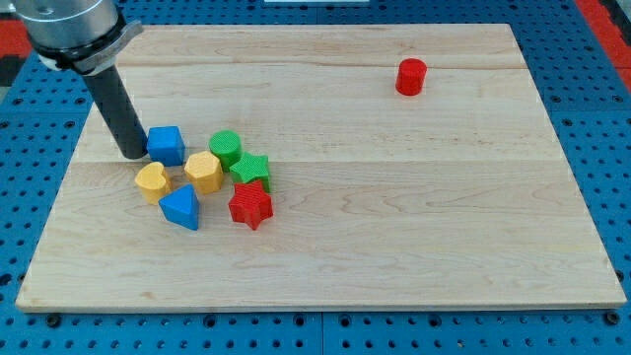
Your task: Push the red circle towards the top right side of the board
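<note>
The red circle (411, 76) is a short red cylinder standing alone near the view's top right of the wooden board (394, 217). My tip (132, 155) rests on the board at the view's left, just left of the blue cube (166, 144) and touching or nearly touching it. The tip is far from the red circle, which lies well to its right and a little higher in the view.
A cluster sits right of the tip: a green cylinder (226, 148), a green star (250, 170), a yellow hexagon (202, 172), a yellow heart (152, 180), a blue triangle (181, 207) and a red star (249, 205). A blue pegboard surrounds the board.
</note>
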### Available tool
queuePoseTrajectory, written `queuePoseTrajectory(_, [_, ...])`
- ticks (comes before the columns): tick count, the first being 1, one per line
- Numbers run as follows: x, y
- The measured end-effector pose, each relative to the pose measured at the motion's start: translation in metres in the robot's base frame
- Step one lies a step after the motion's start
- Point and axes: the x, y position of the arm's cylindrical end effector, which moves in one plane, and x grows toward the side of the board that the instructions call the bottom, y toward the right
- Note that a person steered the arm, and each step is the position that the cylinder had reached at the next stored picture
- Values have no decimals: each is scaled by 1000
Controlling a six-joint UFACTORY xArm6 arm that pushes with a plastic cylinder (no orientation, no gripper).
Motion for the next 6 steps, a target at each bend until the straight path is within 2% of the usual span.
queuePoseTrajectory(1, [-54,-5])
queuePoseTrajectory(2, [-102,110])
queuePoseTrajectory(3, [-115,195])
queuePoseTrajectory(4, [-89,243])
queuePoseTrajectory(5, [-115,346])
queuePoseTrajectory(6, [-157,378])
